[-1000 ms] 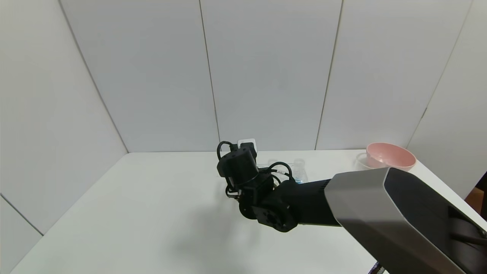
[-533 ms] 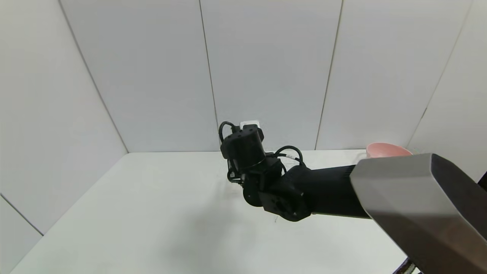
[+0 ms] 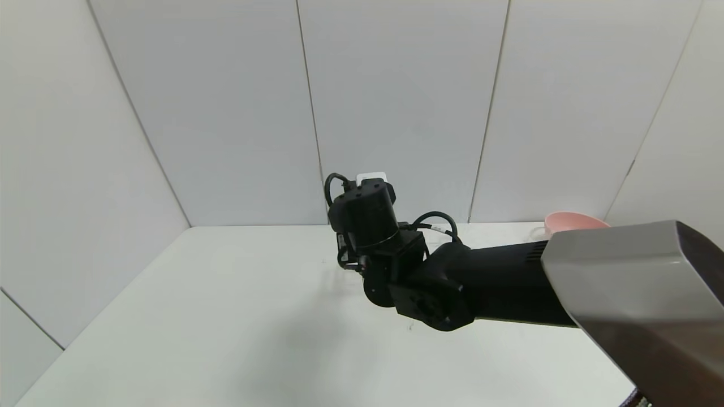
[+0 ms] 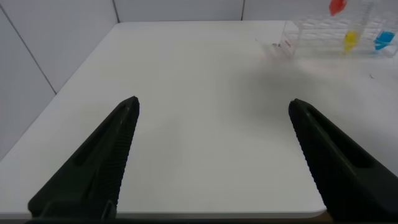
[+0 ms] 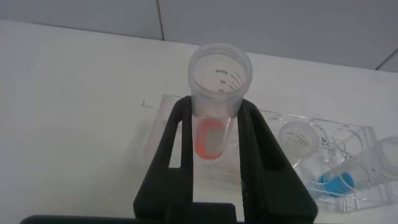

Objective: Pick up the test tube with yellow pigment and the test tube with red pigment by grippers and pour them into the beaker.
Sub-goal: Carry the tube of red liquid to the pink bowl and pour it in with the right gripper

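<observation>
Red liquid sits in the small clear plastic tube (image 5: pixel 214 99); right hand (image 5: pixel 214 155) grips its slippery middle, left hand (image 4: pixel 211 155) open.

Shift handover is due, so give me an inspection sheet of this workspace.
Surface: white table, bare where visible.
Job's things: red tube lifted above the rack; yellow tube and blue tube in the rack; beaker not seen.
Clutter: pink bowl at the table's far right.
Grippers: right pincer shut on the red tube; left pincer open, raised over the table's near side, holding nothing.
Cables: black loops on the right wrist.
Surroundings: pale panelled walls.
</observation>
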Available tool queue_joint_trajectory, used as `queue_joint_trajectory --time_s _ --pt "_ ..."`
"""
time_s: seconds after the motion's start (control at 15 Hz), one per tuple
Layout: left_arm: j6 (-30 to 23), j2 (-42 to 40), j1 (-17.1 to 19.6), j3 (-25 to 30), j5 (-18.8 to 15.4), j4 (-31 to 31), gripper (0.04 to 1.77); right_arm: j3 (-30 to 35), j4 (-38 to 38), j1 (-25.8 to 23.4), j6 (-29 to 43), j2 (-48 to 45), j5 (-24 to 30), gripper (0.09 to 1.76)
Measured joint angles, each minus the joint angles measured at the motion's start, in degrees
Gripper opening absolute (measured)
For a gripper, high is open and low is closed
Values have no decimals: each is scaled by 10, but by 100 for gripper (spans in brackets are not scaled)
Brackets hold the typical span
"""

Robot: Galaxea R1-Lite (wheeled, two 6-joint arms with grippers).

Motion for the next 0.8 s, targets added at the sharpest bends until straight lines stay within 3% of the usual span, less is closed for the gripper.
queue_joint_trajectory --time_s 0.13,0.4,0.8 --pt "0 0 0 0 0 0 172 21 -2 1 0 -10 11 49" --pt "0 0 0 0 0 0 172 105 -6 1 -1 -58 90 49" --pt "0 0 0 0 0 0 172 324 -59 -33 -49 -192 271 49"
